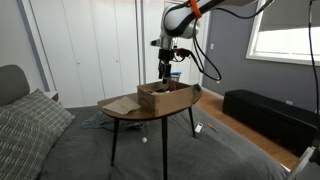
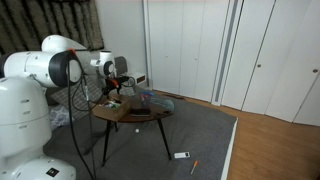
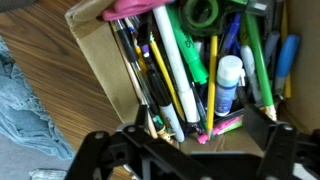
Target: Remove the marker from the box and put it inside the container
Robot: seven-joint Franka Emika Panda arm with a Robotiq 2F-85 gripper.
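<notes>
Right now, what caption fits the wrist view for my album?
Open tool hovers over a cardboard box crammed with markers and pens on a wooden table.

a home room, shown by closet doors, couch, and curtain.

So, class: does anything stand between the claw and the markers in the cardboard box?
Nothing visible does. The open claw hangs above the cardboard box, whose top is open. The markers lie uncovered but tightly packed among pens and highlighters, so neighbours crowd any grasp.
</notes>
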